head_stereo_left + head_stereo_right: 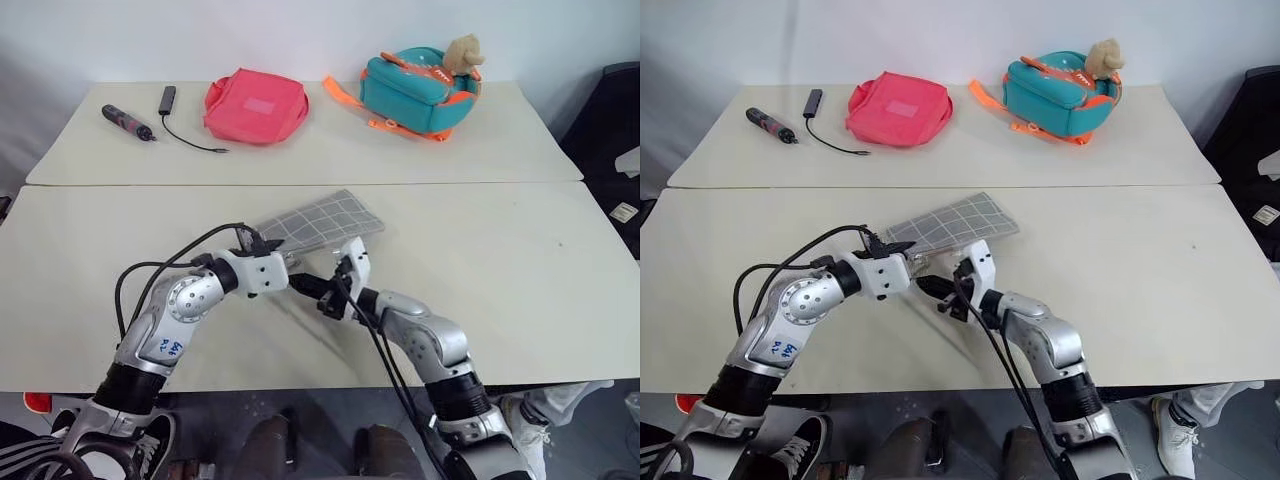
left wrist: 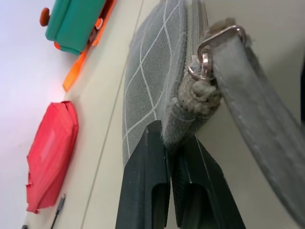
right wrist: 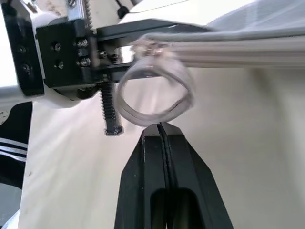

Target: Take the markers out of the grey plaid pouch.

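Above the table (image 1: 520, 270), left gripper (image 2: 172, 157) pinches the grey plaid pouch (image 1: 318, 222).

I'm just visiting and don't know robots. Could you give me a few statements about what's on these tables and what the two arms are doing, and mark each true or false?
1. The left gripper is shut on a corner of the grey plaid pouch. True.
2. The pouch lies flat on the table. False: the end held by the robot is lifted off the near table.
3. The right gripper has its fingers spread wide. False: they are pressed together, just below the zipper's ring pull.
4. A pink pouch and a teal bag sit on the far table. True.
5. The markers lie out beside the pouch. False: none are out.
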`<act>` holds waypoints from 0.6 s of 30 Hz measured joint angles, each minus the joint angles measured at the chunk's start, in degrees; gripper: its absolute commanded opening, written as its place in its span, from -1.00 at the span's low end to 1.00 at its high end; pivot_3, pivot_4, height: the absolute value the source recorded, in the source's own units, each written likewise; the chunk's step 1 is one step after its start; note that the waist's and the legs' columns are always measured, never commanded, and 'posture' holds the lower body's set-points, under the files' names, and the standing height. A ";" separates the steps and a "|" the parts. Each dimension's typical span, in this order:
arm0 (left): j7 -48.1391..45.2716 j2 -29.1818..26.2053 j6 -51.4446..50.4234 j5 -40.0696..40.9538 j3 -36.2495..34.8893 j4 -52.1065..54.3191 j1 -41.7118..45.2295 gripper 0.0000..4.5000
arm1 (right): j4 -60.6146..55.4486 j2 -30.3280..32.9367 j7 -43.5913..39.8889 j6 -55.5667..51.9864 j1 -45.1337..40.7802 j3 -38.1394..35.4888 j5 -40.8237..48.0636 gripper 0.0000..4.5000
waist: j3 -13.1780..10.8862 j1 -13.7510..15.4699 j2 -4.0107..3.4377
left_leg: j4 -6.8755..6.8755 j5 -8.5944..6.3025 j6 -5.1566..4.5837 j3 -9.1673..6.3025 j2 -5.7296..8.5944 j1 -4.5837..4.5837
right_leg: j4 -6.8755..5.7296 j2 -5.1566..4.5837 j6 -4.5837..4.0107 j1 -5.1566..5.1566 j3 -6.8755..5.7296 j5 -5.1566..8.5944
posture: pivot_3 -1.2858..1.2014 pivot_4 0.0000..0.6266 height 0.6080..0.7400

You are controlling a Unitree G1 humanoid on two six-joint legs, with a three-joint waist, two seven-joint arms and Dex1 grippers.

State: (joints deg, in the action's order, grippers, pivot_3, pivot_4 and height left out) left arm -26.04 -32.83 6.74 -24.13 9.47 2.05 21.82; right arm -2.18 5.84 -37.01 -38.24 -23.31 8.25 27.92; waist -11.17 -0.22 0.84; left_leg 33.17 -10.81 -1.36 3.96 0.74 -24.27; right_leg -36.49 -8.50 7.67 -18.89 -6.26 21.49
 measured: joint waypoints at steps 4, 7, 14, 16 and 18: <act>-2.10 3.31 -4.50 7.93 -3.32 1.02 -1.34 -1.00 | -1.21 1.16 0.00 -1.50 0.48 -1.72 1.42 -0.84 | 0.00 -0.09 0.00 | 0.01 0.00 0.00 -0.01 -0.02 0.00 | 0.01 0.00 0.00 -0.01 0.00 0.00 | 0.03 -0.52 1.00; -3.96 3.22 -5.18 10.43 -3.53 1.78 -1.46 -1.00 | -2.93 0.21 -0.75 -5.97 0.98 -2.85 6.57 -0.47 | -0.01 -0.10 0.02 | 0.01 0.09 -0.14 -0.02 -0.04 0.01 | 0.00 0.02 0.00 0.00 -0.01 0.00 | 0.03 -0.52 1.00; -4.77 2.52 -5.09 10.77 -3.56 1.79 -1.26 -1.00 | -2.89 -0.45 2.46 -4.35 0.78 -1.84 4.44 0.46 | -0.01 0.07 0.02 | 0.03 0.01 -0.03 0.01 -0.02 0.00 | 0.04 0.00 0.00 0.01 0.00 0.00 | 0.03 -0.52 1.00; -4.86 2.32 -4.66 10.63 -3.31 1.79 -1.12 -1.00 | -2.82 -0.50 2.46 -4.30 0.58 -1.69 4.13 0.46 | -0.01 0.04 0.02 | 0.02 0.01 -0.02 0.01 -0.02 0.00 | 0.03 0.00 0.00 0.01 0.00 0.00 | 0.03 -0.52 1.00; -4.87 2.03 -4.02 10.24 -3.10 1.79 -1.09 -1.00 | -2.23 -1.74 3.05 -4.39 0.36 -2.28 4.42 0.46 | -0.01 0.02 0.03 | 0.02 0.02 -0.03 0.01 -0.02 0.00 | 0.03 0.01 0.00 0.00 -0.01 0.00 | 0.03 -0.52 1.00</act>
State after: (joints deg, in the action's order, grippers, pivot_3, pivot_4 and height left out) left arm -30.92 -30.80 2.73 -13.89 6.37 3.83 20.73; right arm -4.41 4.10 -33.96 -42.63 -22.95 5.97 32.34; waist -11.18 -0.20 0.86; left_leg 33.19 -10.80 -1.39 3.98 0.72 -24.27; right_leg -36.47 -8.49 7.67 -18.89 -6.27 21.49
